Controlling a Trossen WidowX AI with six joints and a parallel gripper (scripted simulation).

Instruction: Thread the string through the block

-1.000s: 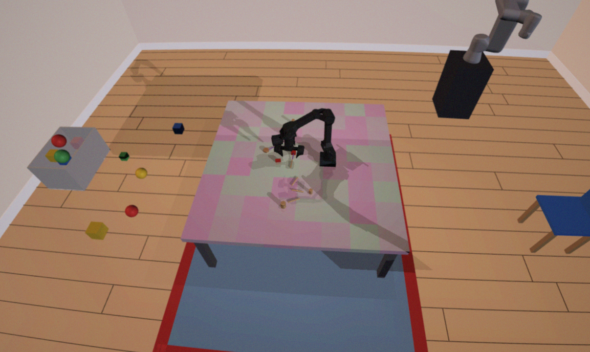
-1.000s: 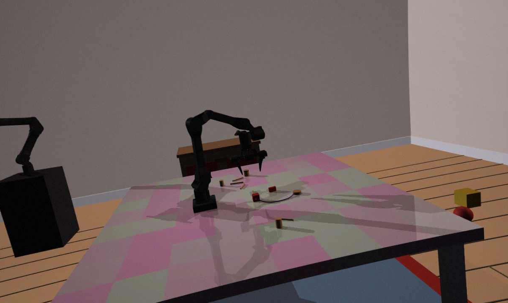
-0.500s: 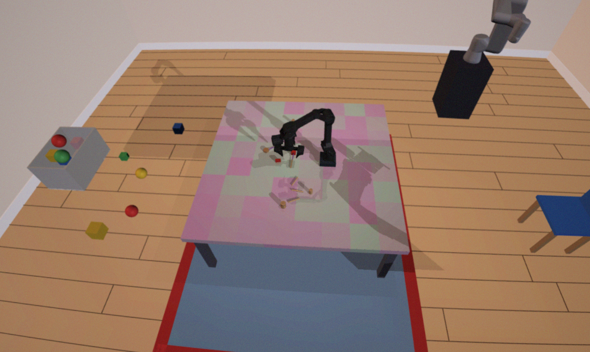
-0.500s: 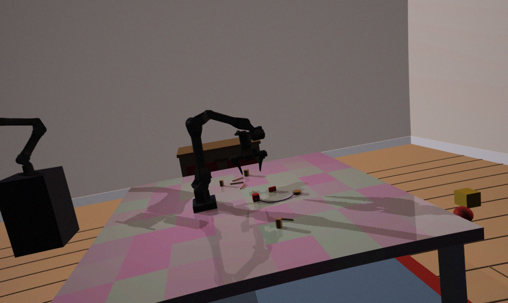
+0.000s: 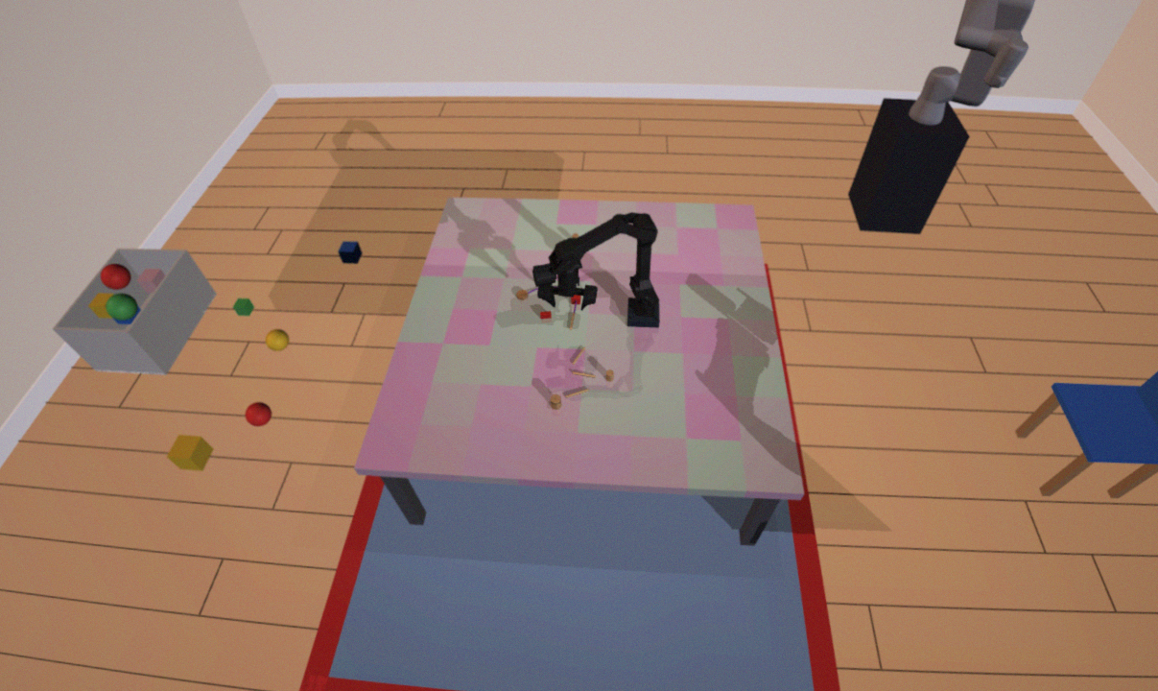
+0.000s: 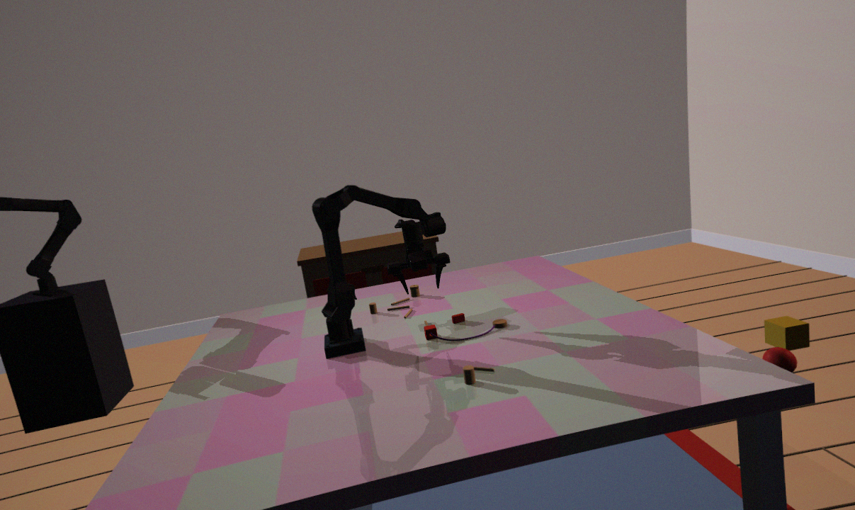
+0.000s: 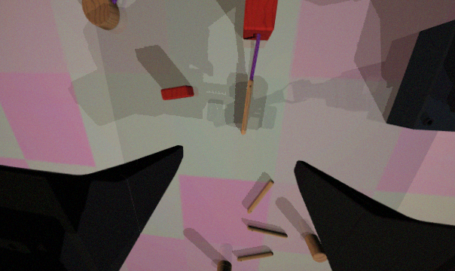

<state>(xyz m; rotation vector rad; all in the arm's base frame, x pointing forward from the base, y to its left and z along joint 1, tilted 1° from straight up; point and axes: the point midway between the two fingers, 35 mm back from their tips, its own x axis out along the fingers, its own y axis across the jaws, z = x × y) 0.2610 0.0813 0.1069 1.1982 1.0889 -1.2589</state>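
Gripper [image 5: 566, 297] [image 6: 423, 290] [image 7: 238, 158] hovers with fingers wide apart, presumably so the threaded stick [image 5: 572, 320] [image 7: 246, 107] rests undisturbed beyond the red block [image 5: 576, 298] [image 6: 430, 332] [image 7: 260, 16].

1. From high up, I look steeply down on my whole bench [image 5: 480, 429] [image 6: 608, 393] and the floor.
2. From one side, nearer and lower, I look across the same bench.
3. Closest, I look down past my fingers [image 5: 567, 300] [image 6: 422, 290] at the block [image 5: 575, 299] [image 6: 430, 332] [image 7: 260, 16] all views share.
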